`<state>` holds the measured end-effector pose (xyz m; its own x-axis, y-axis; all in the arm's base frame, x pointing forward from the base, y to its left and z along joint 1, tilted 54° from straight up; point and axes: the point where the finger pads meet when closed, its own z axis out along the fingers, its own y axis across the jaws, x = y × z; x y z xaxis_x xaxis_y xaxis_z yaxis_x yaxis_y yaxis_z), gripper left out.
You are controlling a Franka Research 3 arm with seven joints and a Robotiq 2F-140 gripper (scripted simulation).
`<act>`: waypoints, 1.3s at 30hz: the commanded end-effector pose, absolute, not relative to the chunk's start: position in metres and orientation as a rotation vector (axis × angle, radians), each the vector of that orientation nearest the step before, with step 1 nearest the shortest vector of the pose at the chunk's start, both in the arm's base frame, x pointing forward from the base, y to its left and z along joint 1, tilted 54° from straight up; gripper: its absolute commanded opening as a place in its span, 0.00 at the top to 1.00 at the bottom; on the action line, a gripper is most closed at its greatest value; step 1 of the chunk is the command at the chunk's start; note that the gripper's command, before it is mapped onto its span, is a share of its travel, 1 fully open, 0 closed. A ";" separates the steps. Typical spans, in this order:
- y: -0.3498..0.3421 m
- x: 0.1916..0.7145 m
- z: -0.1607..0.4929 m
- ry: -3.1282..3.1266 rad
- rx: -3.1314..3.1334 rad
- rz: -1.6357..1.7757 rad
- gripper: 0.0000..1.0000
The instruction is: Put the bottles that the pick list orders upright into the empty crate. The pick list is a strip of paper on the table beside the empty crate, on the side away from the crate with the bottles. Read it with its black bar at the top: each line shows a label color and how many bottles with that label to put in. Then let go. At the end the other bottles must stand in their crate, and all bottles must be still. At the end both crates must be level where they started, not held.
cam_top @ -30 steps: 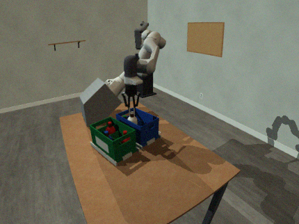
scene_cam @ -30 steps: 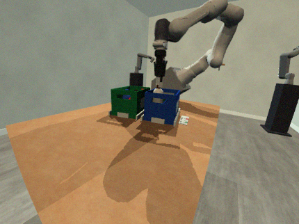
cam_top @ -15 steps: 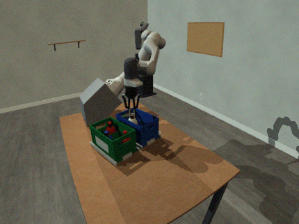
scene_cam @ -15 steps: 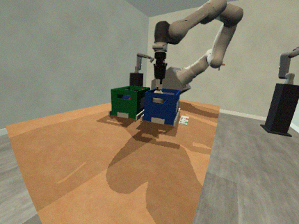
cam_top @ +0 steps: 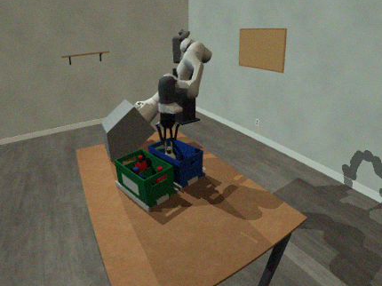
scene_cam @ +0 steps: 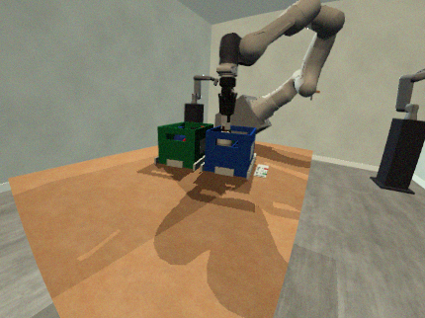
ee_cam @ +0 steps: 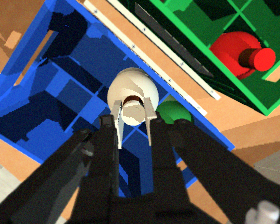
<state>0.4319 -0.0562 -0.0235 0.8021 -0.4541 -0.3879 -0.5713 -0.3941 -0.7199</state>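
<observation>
My gripper (cam_top: 169, 145) (scene_cam: 226, 124) (ee_cam: 133, 109) is shut on the neck of a white bottle (cam_top: 169, 154) (scene_cam: 223, 142) (ee_cam: 132, 86), which hangs about upright inside the blue crate (cam_top: 188, 172) (scene_cam: 229, 159). Its base is hidden. A green bottle (ee_cam: 174, 112) stands beside it in the blue crate. The green crate (cam_top: 155, 193) (scene_cam: 172, 152) holds a red bottle (ee_cam: 234, 50), another red bottle (cam_top: 140, 164) and a blue-capped bottle (cam_top: 136, 170). The pick list (scene_cam: 262, 171) lies beside the blue crate, too small to read.
The two crates are side by side, close together, on the wooden table (cam_top: 187, 238) (scene_cam: 124, 215). A large grey block (cam_top: 126, 131) (scene_cam: 241, 113) stands tilted behind the green crate. The blue crate's walls surround my fingertips.
</observation>
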 end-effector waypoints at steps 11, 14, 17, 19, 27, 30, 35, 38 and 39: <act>-0.056 0.436 -0.029 0.765 -2.062 0.141 1.00; -0.055 0.436 -0.030 0.765 -2.062 0.141 1.00; -0.054 0.436 -0.031 0.765 -2.062 0.141 1.00; -0.054 0.436 -0.031 0.765 -2.062 0.141 1.00; -0.051 0.437 -0.033 0.765 -2.062 0.141 1.00; -0.050 0.437 -0.034 0.765 -2.062 0.141 1.00; -0.048 0.438 -0.035 0.765 -2.062 0.141 1.00; -0.047 0.438 -0.036 0.765 -2.062 0.141 1.00; -0.047 0.438 -0.036 0.765 -2.062 0.141 1.00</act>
<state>0.4357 -0.0430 -0.0344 0.8024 -0.4562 -0.3849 -0.5703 -0.3957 -0.7199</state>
